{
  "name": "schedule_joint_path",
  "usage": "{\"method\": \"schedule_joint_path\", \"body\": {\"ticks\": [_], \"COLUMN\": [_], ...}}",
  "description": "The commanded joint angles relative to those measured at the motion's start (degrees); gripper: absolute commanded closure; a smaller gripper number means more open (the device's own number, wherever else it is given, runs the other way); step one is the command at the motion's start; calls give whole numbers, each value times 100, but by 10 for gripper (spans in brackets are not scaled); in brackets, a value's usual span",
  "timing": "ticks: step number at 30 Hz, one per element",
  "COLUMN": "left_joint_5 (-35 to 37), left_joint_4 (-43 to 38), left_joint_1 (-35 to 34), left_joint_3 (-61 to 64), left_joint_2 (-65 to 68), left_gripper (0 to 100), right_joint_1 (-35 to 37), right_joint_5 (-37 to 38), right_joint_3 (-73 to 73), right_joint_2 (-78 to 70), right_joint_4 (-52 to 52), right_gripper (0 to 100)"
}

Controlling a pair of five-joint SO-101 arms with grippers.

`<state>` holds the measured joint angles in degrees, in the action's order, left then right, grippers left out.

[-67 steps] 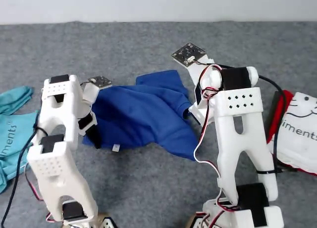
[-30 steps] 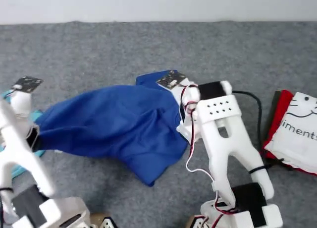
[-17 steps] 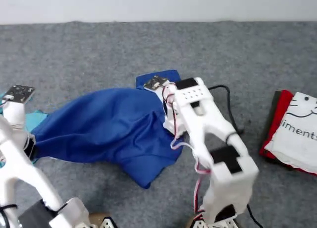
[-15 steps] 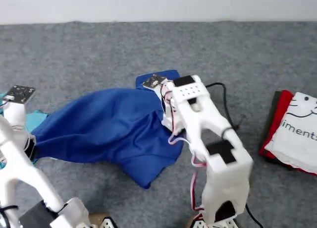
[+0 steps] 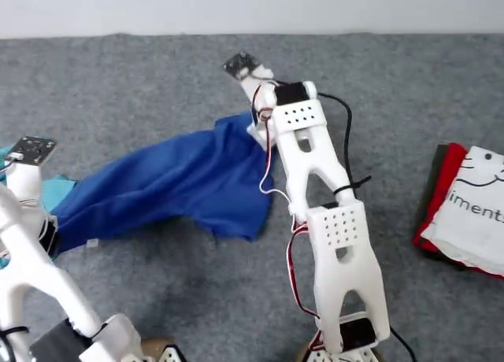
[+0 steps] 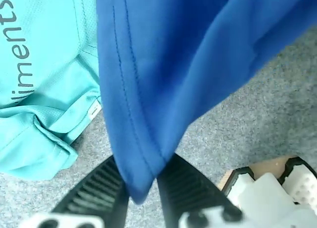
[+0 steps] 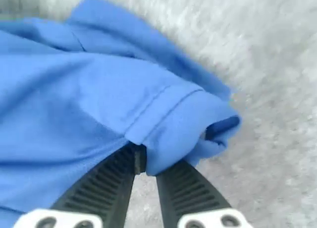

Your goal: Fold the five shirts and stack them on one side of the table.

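Stretching across the grey carpeted table (image 5: 409, 102), the royal-blue cotton shirt (image 5: 181, 185) spans left to far centre. The left gripper (image 6: 143, 164) pinches its stitched hem at the left, beside a crumpled teal shirt (image 6: 44, 64). The right gripper (image 7: 145, 163) clamps a folded edge at far centre. A folded white printed shirt (image 5: 472, 212) lies on red cloth at the right.

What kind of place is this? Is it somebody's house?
Probably a robot lab or workshop, not a home. The white left arm and right arm, wires bare, hold a blue shirt at a grey table; a teal shirt lies nearby.
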<state>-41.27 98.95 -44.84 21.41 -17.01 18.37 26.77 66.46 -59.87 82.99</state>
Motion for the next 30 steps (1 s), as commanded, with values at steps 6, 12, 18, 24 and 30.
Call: {"method": "schedule_joint_path", "body": {"ticks": [6,12,18,24,30], "left_joint_5": [62,62,70,62,62], "left_joint_4": [35,-185,-220,-220,-211], "left_joint_1": [-62,-70,-475,-615,-589], "left_joint_3": [-57,-66,-444,-532,-523], "left_joint_2": [-229,-237,-229,-185,-176], "left_gripper": [986,986,986,986,986], "right_joint_1": [171,338,462,699,813], "right_joint_5": [-26,325,501,501,484], "right_joint_3": [2391,2330,1908,2136,2637], "right_joint_2": [-374,-400,-347,-259,-242], "right_joint_4": [1569,989,66,1103,2026], "right_gripper": [990,990,990,990,989]}}
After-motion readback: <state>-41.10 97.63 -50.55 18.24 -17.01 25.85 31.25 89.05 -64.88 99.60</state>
